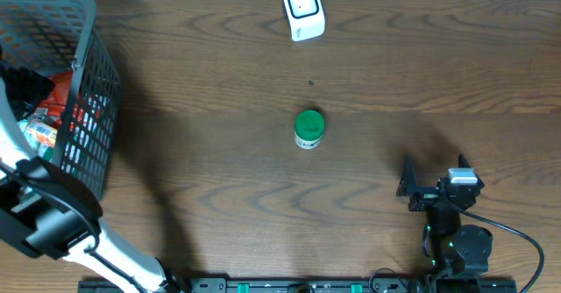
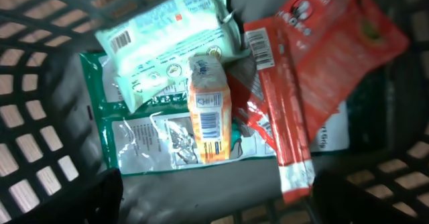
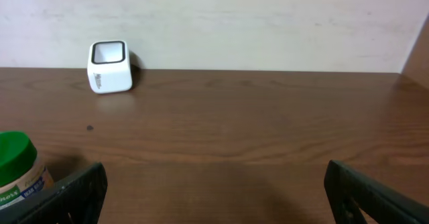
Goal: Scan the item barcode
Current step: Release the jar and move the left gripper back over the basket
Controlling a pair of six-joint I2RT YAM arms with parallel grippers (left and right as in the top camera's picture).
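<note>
Left gripper [image 2: 224, 192] hangs, fingers spread, over the nine-o'clock basket [image 1: 89, 100] — probably to pick the orange carton [image 2: 210, 110]; right gripper [image 3: 214, 177], equally spread, idles at five o'clock.

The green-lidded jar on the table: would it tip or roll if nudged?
The green-lidded jar stands upright and appears squat, so it would probably slide rather than tip. Being round, it would likely roll if knocked over.

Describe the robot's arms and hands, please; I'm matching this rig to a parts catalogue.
Left arm: white tube links with black joint housings. Right arm: black, with a small green light and a black cable looping beside it. Left hand and right hand each have two dark, tapered fingers.
</note>
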